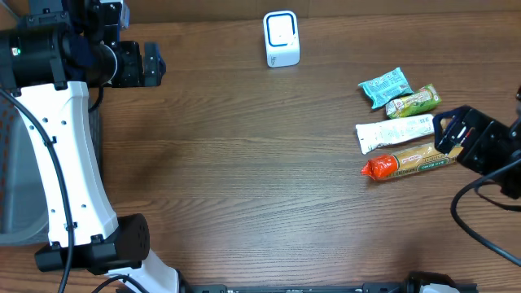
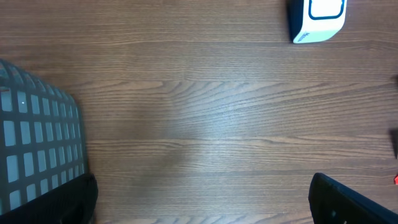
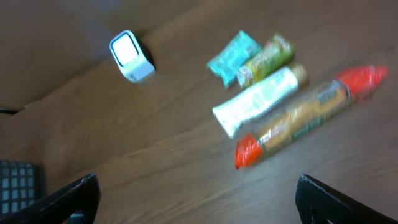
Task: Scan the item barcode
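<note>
my right gripper [image 1: 446,134] jaws wide, holding nothing | long red-ended packet [image 1: 409,161] well below my fingertips | my left gripper [image 1: 155,65] wide too, scanner [image 1: 282,38] well ahead

My work surface is a wooden table [image 1: 260,163], brown, with the grain running left to right across the overhead view. Lighting is diffuse; a soft pale sheen lies on the wood below my left wrist. A grey grid-walled basket [image 2: 37,149] stands at the table's left edge. A paler strip [image 1: 391,5] borders the far side; its nature cannot be determined.
</note>
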